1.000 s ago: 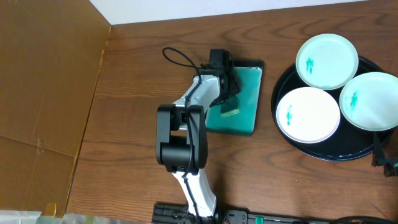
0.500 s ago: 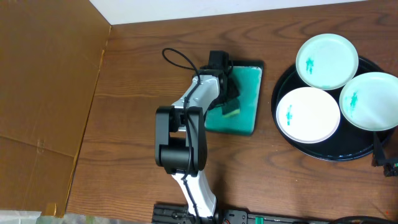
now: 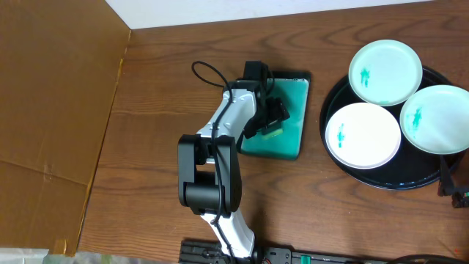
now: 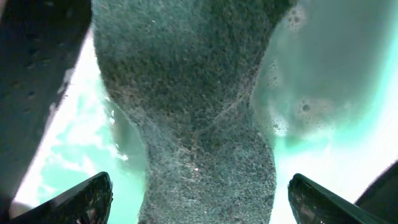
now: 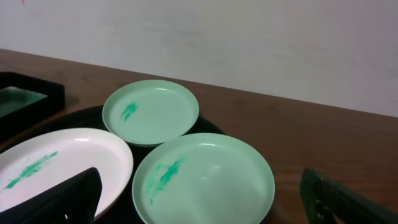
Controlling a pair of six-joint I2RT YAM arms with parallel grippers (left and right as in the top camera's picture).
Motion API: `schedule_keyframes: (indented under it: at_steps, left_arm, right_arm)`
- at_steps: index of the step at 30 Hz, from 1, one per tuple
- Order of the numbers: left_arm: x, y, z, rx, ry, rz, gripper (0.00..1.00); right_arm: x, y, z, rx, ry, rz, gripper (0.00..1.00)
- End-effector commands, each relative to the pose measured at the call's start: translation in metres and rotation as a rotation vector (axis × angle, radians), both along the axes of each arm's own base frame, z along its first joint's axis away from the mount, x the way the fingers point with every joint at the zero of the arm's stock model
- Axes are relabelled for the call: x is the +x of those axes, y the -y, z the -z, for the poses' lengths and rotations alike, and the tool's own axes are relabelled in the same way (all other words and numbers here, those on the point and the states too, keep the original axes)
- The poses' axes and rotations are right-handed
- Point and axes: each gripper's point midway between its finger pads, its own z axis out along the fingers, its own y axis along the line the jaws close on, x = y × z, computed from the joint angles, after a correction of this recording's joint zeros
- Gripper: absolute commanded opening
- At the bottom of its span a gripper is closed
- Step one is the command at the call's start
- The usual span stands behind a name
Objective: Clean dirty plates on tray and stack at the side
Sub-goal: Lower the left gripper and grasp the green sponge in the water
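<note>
Three pale plates, each with a teal smudge, lie on the black round tray (image 3: 381,182): one at the back (image 3: 385,71), one at the front left (image 3: 363,135), one at the right (image 3: 440,119). My left gripper (image 3: 272,117) is over the teal dish (image 3: 294,99). In the left wrist view it (image 4: 198,202) is open, with a fingertip on each side of the green-and-yellow sponge (image 4: 193,93) and a gap at both. My right gripper (image 5: 205,199) is open and empty, just in front of the nearest plate (image 5: 205,177).
The teal dish holds soapy water (image 4: 329,93). A brown cardboard sheet (image 3: 51,95) covers the table's left side. The white wall runs along the back. The right arm (image 3: 451,187) sits at the tray's front right edge.
My left gripper has shifted a little to the right and closer over the sponge. The plates, the tray and the right arm have not moved.
</note>
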Motion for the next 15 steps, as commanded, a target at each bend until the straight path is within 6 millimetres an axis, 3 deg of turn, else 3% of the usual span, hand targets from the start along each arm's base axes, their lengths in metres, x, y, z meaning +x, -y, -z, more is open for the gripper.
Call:
schedule_keyframes:
  at_steps: [1,6,8,10,11,12,15]
  left_arm:
    - [-0.008,0.004,0.013,-0.011,-0.035,0.0,0.9]
    - [-0.004,0.003,0.025,0.001,-0.038,0.01,0.82]
    - [-0.005,0.003,0.028,0.002,-0.048,0.01,0.64]
    - [-0.005,0.002,0.028,0.002,-0.049,0.01,0.26]
    - [-0.005,0.002,0.028,0.002,-0.047,0.01,0.14]
    - [-0.005,0.002,0.028,0.002,-0.047,0.01,0.08]
    - [-0.005,0.002,0.028,0.002,-0.047,0.01,0.08]
  right_arm:
    - [0.0,0.002,0.0,-0.011,0.002,0.01,0.99]
    - [0.0,0.002,0.0,-0.011,0.002,0.01,0.99]
    - [0.0,0.002,0.0,-0.011,0.002,0.01,0.99]
    - [0.0,0.002,0.0,-0.011,0.002,0.01,0.99]
    - [0.0,0.002,0.0,-0.011,0.002,0.01,0.99]
    - [0.0,0.002,0.0,-0.011,0.002,0.01,0.99]
    - [0.0,0.002,0.0,-0.011,0.002,0.01,0.99]
